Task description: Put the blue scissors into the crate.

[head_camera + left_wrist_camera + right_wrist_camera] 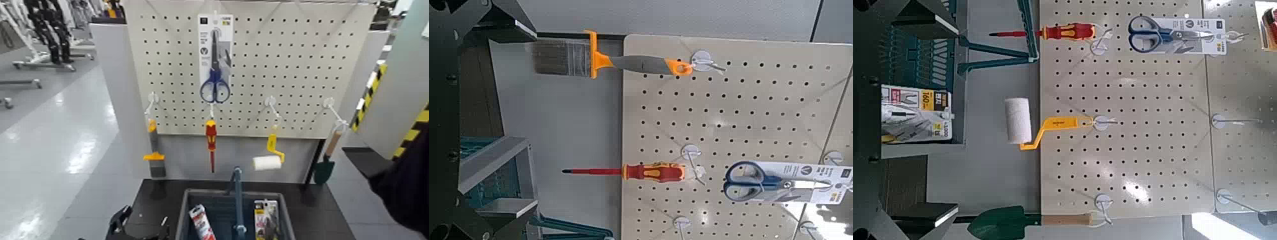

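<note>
I have open air in front of the pegboard (287, 70), whose lower edge sits beyond the crate (290, 220). The crate's rim and its raised central handle (239, 195) are the edges I mind most. Left to right, the brush (153, 143), red-and-yellow screwdriver (211, 137), paint roller (268, 162) and trowel (324, 171) hang along the board's lower part, with gaps between them.

My left gripper (534, 118) is open and empty, low at the near left, beside the crate. My right gripper (956, 120) is open and empty too, on the crate's right side.

The blue scissors (215, 83) are up on the board, on their white card (204, 48), above the screwdriver – higher and farther than my left claw, and to its right, well apart from it.

The scissors' card has small print and a yellow mark at its top right, too small for me to read. In the crate, a red-and-white package (202, 222) lies left of the handle; right of it, a white-and-yellow package (916, 112) shows what looks like "160".
</note>
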